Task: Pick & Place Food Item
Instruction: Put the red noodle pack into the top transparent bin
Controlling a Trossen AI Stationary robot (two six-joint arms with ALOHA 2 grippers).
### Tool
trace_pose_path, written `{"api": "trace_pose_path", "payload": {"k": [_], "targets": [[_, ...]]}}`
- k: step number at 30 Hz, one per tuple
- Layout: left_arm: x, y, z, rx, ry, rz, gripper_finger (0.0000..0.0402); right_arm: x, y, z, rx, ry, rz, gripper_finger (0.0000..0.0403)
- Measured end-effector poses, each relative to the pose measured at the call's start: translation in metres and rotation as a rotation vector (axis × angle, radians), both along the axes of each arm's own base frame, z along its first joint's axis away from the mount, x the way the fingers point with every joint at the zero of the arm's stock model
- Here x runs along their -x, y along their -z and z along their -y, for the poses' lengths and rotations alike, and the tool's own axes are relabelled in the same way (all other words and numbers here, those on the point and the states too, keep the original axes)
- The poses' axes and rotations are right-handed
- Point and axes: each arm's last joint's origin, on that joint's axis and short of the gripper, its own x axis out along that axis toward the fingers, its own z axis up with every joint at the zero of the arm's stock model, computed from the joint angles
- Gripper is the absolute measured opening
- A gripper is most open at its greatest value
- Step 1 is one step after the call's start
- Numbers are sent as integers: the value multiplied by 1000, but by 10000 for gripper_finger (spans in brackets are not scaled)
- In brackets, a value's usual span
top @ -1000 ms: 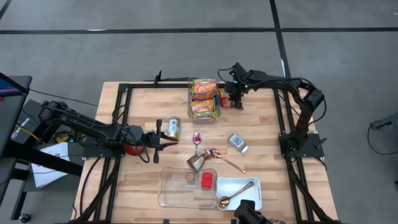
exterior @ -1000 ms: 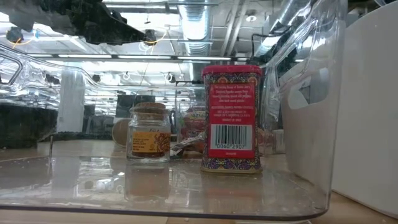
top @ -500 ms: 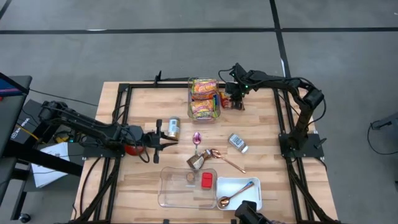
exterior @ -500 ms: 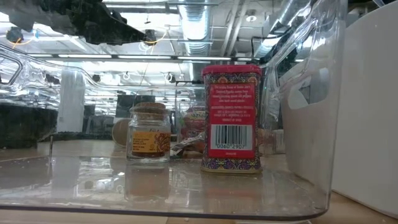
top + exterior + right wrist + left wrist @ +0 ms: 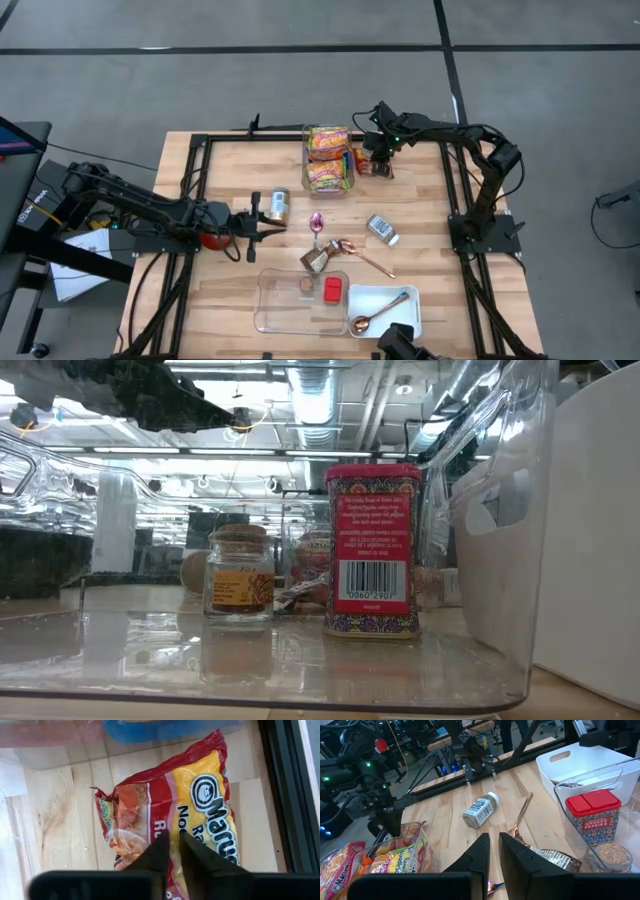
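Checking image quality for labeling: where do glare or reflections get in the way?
Low view: the clear bin's wall mirrors the ceiling lights, though the red tin reads clearly. Right wrist view: the noodle packet carries mild sheen, print legible.

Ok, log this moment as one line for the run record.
right gripper: closing above ramen noodle packet, beside clear noodle bin | left gripper: shut, empty, waiting near can

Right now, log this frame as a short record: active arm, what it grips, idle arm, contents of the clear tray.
active arm: right gripper, at the table's far side beside the clear noodle bin
grip: nothing, fingers closing above a red ramen packet
idle arm: left gripper, fingers shut, empty, near a small can
clear tray: red paprika tin, cork-lidded jar
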Motion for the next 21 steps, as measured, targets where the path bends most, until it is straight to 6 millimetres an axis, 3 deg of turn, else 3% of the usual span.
{"api": "trace_pose_path", "payload": {"k": [4,16,21], "targets": [[0,0,0,0,0,0,35,0,0,0,-3,0,-3,6],[0,0,0,0,0,0,35,1,-2,-2,-2,-2,-4,1],[0,0,0,0,0,0,35,5,-17,-7,19,0,10,0]]}}
